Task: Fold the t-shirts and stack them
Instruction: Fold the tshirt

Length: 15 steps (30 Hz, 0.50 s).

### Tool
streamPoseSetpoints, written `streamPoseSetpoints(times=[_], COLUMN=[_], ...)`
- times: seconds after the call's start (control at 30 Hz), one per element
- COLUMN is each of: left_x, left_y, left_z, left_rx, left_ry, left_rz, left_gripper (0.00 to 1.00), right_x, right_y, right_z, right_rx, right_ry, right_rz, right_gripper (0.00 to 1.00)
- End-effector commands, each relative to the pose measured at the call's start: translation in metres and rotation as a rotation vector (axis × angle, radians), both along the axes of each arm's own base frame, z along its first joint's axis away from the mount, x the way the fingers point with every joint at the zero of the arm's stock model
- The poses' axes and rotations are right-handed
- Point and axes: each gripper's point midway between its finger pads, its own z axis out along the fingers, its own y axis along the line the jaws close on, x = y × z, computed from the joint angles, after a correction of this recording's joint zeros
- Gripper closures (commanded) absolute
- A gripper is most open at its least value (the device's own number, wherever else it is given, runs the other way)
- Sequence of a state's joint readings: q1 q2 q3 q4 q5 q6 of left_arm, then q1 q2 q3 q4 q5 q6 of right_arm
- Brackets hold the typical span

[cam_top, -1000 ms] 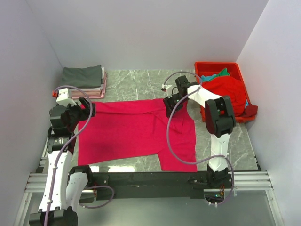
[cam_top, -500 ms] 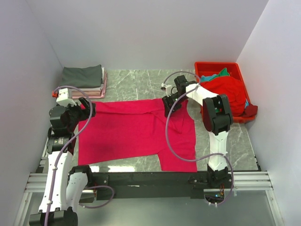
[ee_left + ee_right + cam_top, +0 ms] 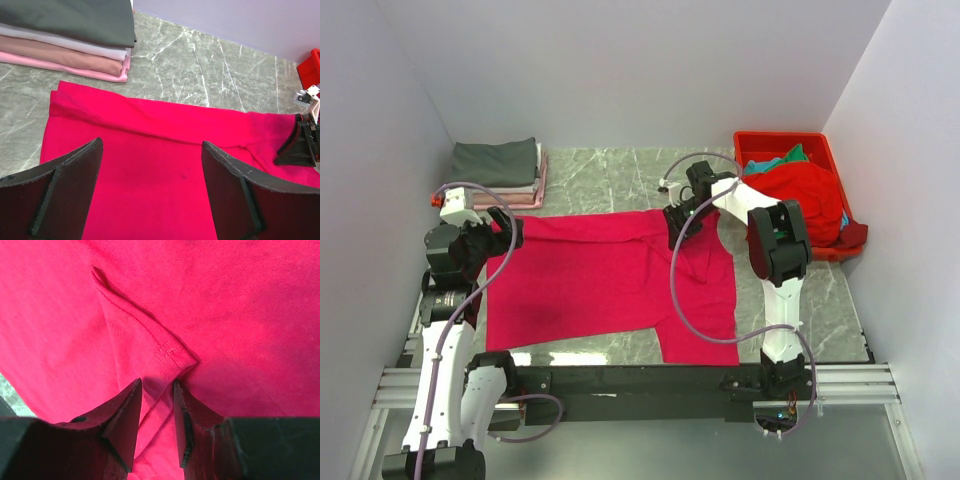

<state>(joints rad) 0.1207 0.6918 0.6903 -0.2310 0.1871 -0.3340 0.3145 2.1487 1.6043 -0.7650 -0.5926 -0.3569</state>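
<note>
A large crimson-pink t-shirt [image 3: 600, 280] lies spread flat on the marble table. My right gripper [image 3: 678, 222] is down on its far right part, near the sleeve. In the right wrist view its jaws [image 3: 157, 382] stand narrowly open, astride a raised fold of the shirt's hemmed edge [image 3: 170, 352]. My left gripper [image 3: 505, 232] hovers over the shirt's far left corner, wide open with only flat cloth [image 3: 165, 150] beneath it. Folded t-shirts [image 3: 500, 170] are stacked at the far left, dark grey on top [image 3: 65, 20].
A red plastic bin [image 3: 780, 138] stands at the far right, holding a red shirt [image 3: 810, 195] and a teal-green one [image 3: 790, 157]. White walls close in the table on three sides. The right arm's cable [image 3: 678, 290] loops over the shirt.
The right gripper's jaws have narrowed around the fold and the arm has edged slightly to the left. The left arm has not moved.
</note>
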Motion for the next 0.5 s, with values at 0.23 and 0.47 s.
streamPoseSetpoints(times=[0.23,0.47], left_x=[0.003,0.004], left_y=[-0.005,-0.004], left_z=[0.003,0.001], left_rx=[0.010,0.009], left_ry=[-0.018,-0.012], left_rz=[-0.031,-0.030], left_gripper=[0.15,0.15], right_x=[0.005,-0.010], right_y=[0.011,0.022], right_z=[0.028,0.032], right_rx=[0.024,0.011], right_ry=[-0.064,-0.084], right_rz=[0.037,0.095], right_gripper=[0.62,0.62])
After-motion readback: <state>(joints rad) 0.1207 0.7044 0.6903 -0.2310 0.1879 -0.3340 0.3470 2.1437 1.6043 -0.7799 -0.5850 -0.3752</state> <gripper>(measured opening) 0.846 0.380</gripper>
